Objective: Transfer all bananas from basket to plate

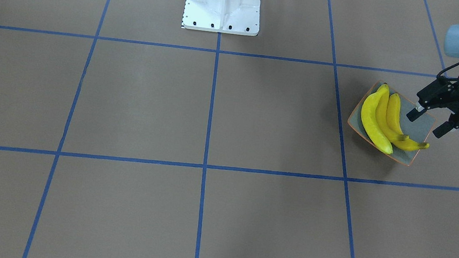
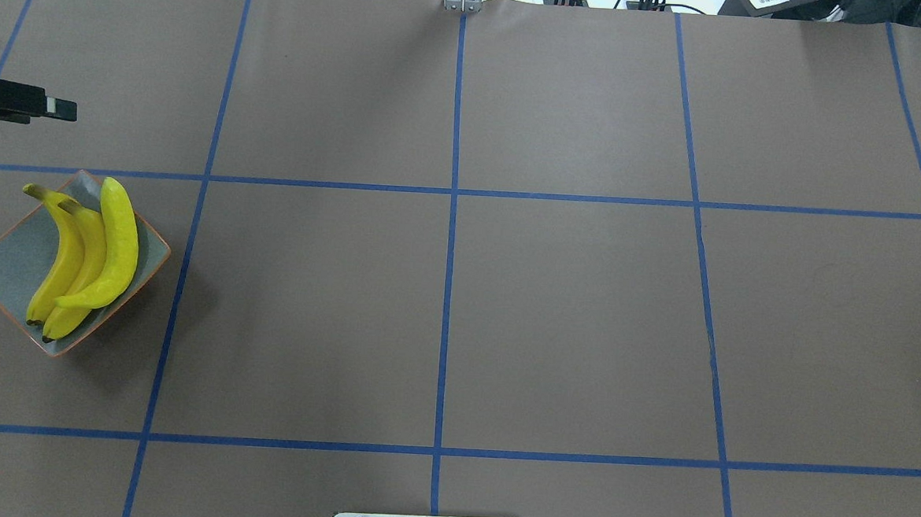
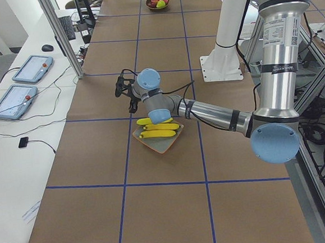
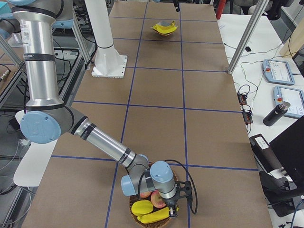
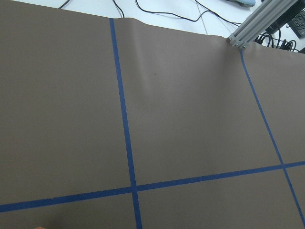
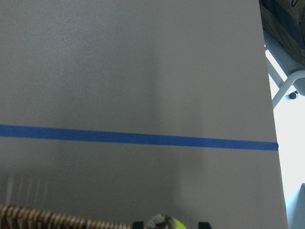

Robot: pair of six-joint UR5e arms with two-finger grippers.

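Note:
Three yellow bananas lie side by side on the square grey-green plate with an orange rim; they also show in the overhead view. My left gripper is open and empty, above the plate's edge beside the bananas; the overhead view shows it beyond the plate. A fourth banana lies in the woven basket at the table's other end. My right gripper is low over that banana; it is partly open; I cannot tell whether it is moving. The right wrist view shows the basket's rim and a yellow tip.
The basket also holds reddish round fruit and another yellow piece. The white robot base stands at mid-table. Blue tape lines cross the brown table cover. Tablets and cables lie on a side bench.

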